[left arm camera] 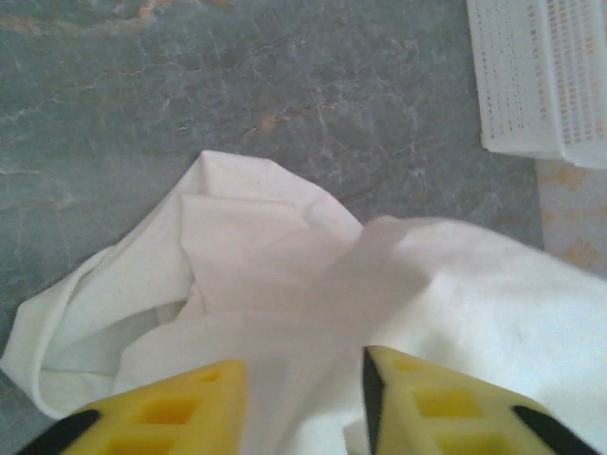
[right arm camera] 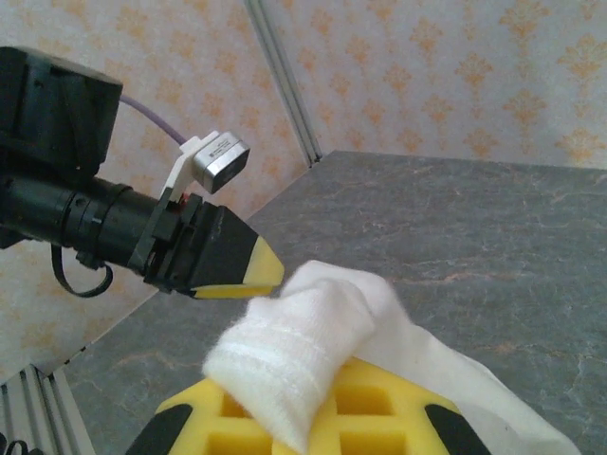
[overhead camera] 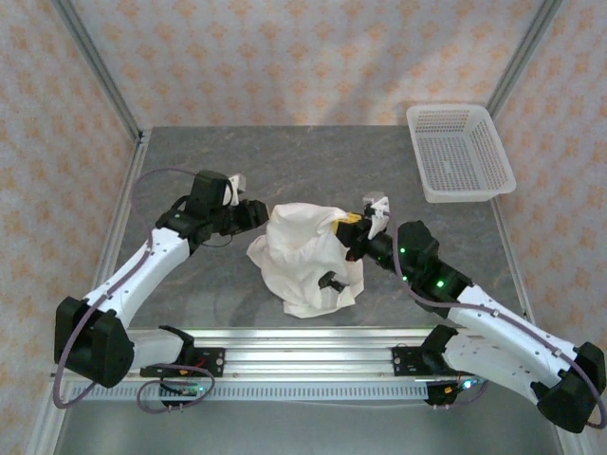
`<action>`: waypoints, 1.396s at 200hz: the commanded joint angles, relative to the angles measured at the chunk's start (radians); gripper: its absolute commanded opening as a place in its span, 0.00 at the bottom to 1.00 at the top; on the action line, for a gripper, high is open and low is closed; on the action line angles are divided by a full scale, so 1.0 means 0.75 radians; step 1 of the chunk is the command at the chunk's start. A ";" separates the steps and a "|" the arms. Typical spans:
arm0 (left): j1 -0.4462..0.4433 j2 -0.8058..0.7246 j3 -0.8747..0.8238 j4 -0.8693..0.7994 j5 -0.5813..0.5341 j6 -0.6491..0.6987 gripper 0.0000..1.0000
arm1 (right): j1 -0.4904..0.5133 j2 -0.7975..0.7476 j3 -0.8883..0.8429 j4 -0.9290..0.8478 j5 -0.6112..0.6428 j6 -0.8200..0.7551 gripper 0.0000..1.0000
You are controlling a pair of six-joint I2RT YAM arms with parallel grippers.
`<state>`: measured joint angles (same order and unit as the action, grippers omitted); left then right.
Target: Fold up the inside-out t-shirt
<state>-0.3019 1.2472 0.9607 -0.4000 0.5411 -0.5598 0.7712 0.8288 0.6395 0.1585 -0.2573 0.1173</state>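
**Shirt bunched mid-table between two grippers**

A grey marbled table [overhead camera: 285, 156] stands inside walls [overhead camera: 285, 57] papered cream with an orange motif, with metal posts [overhead camera: 95, 66] at the far corners. A white mesh basket [overhead camera: 460, 152] sits on the table at the far right, well apart from everything else.

The shirt [overhead camera: 303, 256] is in the middle of the table, a crumpled white heap rather than a flat spread. Its upper part is pulled up into a rounded hump, and its lower folds trail toward the near edge. A small dark mark [overhead camera: 332, 282] shows on the near right side of the heap.

The left gripper [overhead camera: 256, 213] reaches in from the left and meets the far left side of the hump. In the left wrist view its yellow fingers [left arm camera: 180, 412] stand partly apart. Cloth lies across the gap between them, loose rather than pinched, and more of the shirt spreads beyond onto the table, with the basket's corner at the far right.

The right gripper [overhead camera: 353, 227] comes in from the right and touches the far right top of the hump. In the right wrist view its jaws are closed on a rolled edge of the shirt. A stitched hem curls up and over the yellow fingers [right arm camera: 379, 408]. Just beyond that roll, the yellow tip of the left gripper points toward it, close by. Whether the tip touches the cloth there cannot be told.
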 commanded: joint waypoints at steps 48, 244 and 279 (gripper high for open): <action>-0.366 -0.282 0.053 -0.156 -0.272 0.635 0.60 | -0.014 0.070 0.003 0.081 -0.075 0.039 0.00; -0.375 -0.040 0.171 0.192 -0.056 0.417 0.00 | -0.022 0.024 -0.019 -0.062 0.025 0.036 0.00; -0.335 -0.173 0.232 0.066 0.047 0.402 0.00 | -0.065 -0.019 -0.253 -0.152 0.247 -0.099 0.00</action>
<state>-0.5674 1.1957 1.0698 -0.3096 0.4885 -0.2203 0.7376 0.8192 0.5602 0.1219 -0.2287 0.1253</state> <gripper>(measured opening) 0.041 0.046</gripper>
